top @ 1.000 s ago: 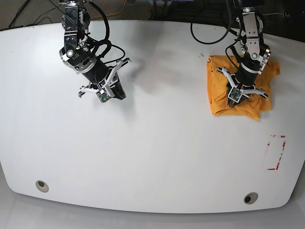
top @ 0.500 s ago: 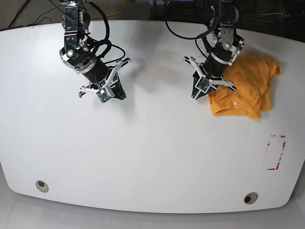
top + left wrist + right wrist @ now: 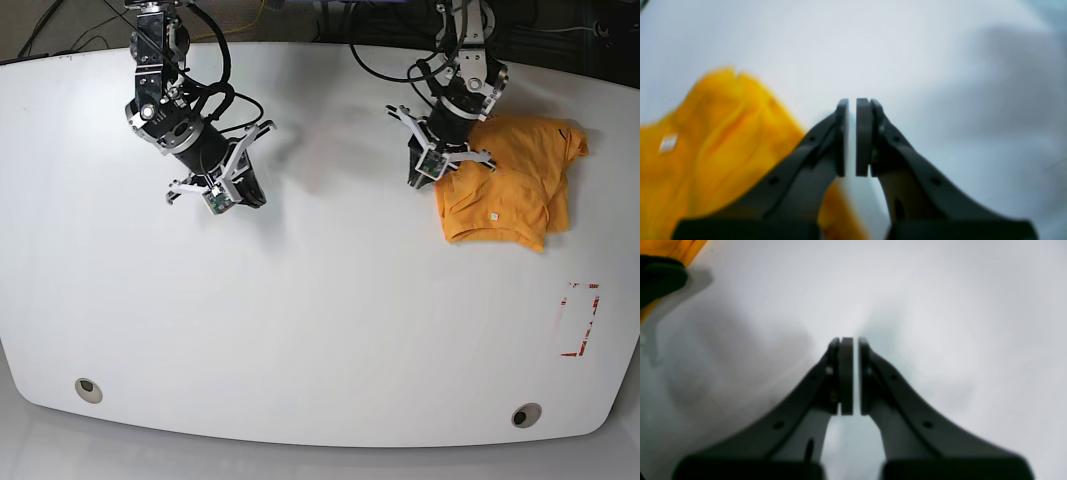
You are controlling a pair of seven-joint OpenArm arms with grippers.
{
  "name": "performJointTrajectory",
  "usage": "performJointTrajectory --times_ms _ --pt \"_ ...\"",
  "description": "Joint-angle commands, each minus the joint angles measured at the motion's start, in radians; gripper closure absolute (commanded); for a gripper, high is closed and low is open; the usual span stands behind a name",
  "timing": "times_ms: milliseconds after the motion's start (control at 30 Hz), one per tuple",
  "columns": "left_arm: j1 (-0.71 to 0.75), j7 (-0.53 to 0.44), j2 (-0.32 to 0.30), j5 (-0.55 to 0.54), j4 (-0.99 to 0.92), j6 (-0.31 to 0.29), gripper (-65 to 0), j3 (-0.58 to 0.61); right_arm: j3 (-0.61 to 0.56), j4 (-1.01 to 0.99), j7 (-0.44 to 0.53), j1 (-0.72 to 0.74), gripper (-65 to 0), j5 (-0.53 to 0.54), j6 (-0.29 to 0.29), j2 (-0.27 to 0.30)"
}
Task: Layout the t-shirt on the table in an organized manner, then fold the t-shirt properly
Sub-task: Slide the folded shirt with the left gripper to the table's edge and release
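Observation:
The orange-yellow t-shirt (image 3: 510, 180) lies bunched in a crumpled, roughly folded heap at the right rear of the white table (image 3: 320, 330), its small white label (image 3: 493, 213) facing up. My left gripper (image 3: 414, 177) hovers just off the heap's left edge, shut and empty. In the left wrist view its fingers (image 3: 864, 136) nearly touch over bare table (image 3: 940, 66), with the t-shirt (image 3: 706, 133) to their left. My right gripper (image 3: 252, 194) hangs shut over the left rear. The right wrist view shows that gripper (image 3: 850, 341) empty and a t-shirt corner (image 3: 676, 246) at top left.
Two round grey grommets (image 3: 88, 390) (image 3: 526, 414) sit near the front edge. A red tape rectangle (image 3: 580, 320) marks the table's right side. Dark cables (image 3: 400, 70) trail over the rear edge behind the arms.
My left gripper has moved left, from above the middle of the t-shirt to just off its left edge, uncovering the fabric and label. The right arm has stayed still.

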Motion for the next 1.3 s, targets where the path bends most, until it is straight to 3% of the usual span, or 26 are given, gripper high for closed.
performJointTrajectory --times_ms 0,133,333,567,967,1267 --pt "-0.013 -0.024 -0.03 -0.014 -0.012 0.01 -2.2 -0.014 0.003 0.023 0.026 0.008 -2.0 0.016 0.0 0.006" --pt "-0.047 -0.024 -0.067 -0.014 -0.043 0.01 -2.2 -0.06 0.003 0.023 0.026 0.003 -2.0 0.022 0.001 0.006" --pt "-0.097 -0.024 -0.075 -0.014 -0.119 0.004 -2.2 -0.16 0.003 0.025 0.026 -0.012 -2.0 0.022 0.004 0.004" --pt "-0.126 -0.024 -0.147 -0.016 -0.176 0.004 -2.2 -0.241 0.003 0.025 0.026 -0.018 -2.0 0.024 0.004 0.003" --pt "-0.091 -0.024 -0.231 -0.085 -0.193 0.003 -2.2 -0.372 0.003 0.063 0.026 -0.02 -2.0 0.024 0.004 0.003" --pt "-0.037 -0.024 -0.239 -0.1 -0.181 0.003 -2.2 -0.422 0.002 0.068 0.026 -0.02 -2.0 0.024 0.004 0.001"
